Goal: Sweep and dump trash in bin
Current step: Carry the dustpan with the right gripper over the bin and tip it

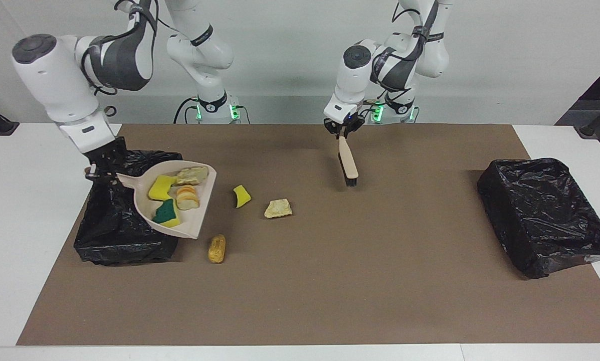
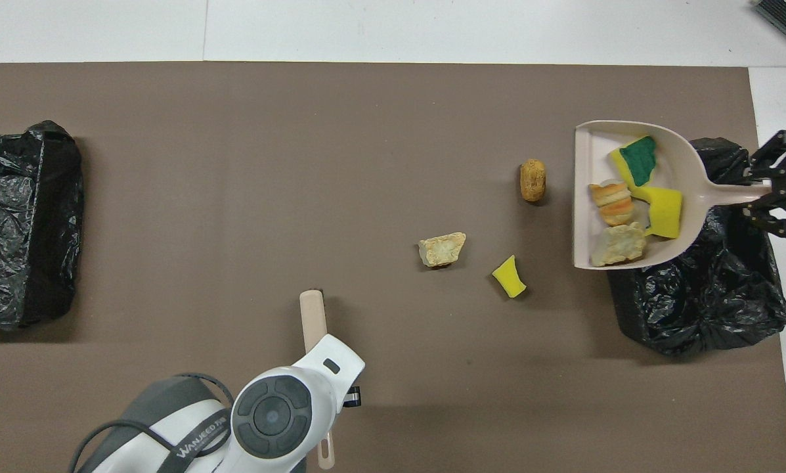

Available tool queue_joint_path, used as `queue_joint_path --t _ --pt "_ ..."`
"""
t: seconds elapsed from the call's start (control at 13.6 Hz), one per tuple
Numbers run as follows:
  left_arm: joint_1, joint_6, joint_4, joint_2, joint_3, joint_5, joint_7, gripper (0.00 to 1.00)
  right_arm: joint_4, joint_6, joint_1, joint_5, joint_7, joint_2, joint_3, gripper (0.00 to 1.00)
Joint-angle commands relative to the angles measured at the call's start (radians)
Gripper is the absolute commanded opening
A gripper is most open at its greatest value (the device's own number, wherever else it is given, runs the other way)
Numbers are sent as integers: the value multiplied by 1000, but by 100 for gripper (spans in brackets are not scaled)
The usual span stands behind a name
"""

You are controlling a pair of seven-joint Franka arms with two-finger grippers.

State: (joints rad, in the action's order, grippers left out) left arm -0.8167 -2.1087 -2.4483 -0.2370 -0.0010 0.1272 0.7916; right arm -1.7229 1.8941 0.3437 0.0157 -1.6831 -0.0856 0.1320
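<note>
- The brown mat (image 1: 330,281) covers most of the table and is my working floor; a black-bagged bin (image 1: 545,215) sits at my left arm's end, well apart from everything I am handling, and I judge it plays no part right now.
- The nearer black-bagged bin (image 1: 114,225) lies at my right arm's end; I hold the dustpan (image 1: 199,220) tilted partly above it, handle up toward my wrist, so the load would tend to slide toward the lip and not back toward the bag.
- My right gripper (image 1: 95,173) is clamped on the dustpan handle, over that bin.
- My left gripper (image 1: 344,131) is closed on the brush (image 1: 349,163), which hangs bristles-down over bare mat, clear of the scraps; I judge it waits while the pan is dealt with.
- In the pan: a green-topped sponge (image 1: 165,211), a yellow sponge piece (image 1: 160,186), a striped bread-like piece (image 1: 187,196) and a pale crusty chunk (image 1: 192,175).
- Loose on the mat, between the pan and the brush: a golden-brown roll (image 1: 217,248) just beside the pan's lip, a beige crusty chunk (image 1: 278,208), and a small yellow sponge bit (image 1: 241,195); all three lie toward my right arm's end from the brush, none touching it.
</note>
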Motion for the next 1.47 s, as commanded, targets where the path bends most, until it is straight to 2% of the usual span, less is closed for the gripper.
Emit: queue_joint_path --t 0.0,0.15,0.29,0.37,0.52,0.66,0.74,0.81,1.03,1.25,1.4 --pt "-68 -75 -110 -70 18 54 12 0 -33 2 115 -2 -146 38 9 0" --pt "-85 -120 -133 -64 18 103 15 0 -67 16 153 59 -179 59 8 0" --pt "-111 -137 -141 -62 19 114 43 0 -139 66 152 192 -146 98 8 0" --pt "-117 -154 -155 -56 18 114 52 0 -176 83 144 216 -113 118 8 0" --pt "-131 -203 -181 -48 19 114 78 0 -234 102 98 349 -3 150 12 0" --pt "-124 -197 -170 -35 22 114 72 64 -250 100 37 430 72 159 11 0" --pt "-118 -189 -166 -33 24 114 72 100 -250 85 20 475 115 161 12 0" --pt "-107 -177 -149 -35 27 114 77 100 -250 73 -6 501 132 165 11 0" --pt "9 -68 -59 -31 29 109 61 100 -250 51 -26 601 184 167 18 0" --pt "126 -65 -2 -15 29 57 38 100 -238 -15 -74 713 246 168 21 0" --pt "235 -18 107 66 29 6 -84 100 -231 -29 -89 725 243 184 21 0"
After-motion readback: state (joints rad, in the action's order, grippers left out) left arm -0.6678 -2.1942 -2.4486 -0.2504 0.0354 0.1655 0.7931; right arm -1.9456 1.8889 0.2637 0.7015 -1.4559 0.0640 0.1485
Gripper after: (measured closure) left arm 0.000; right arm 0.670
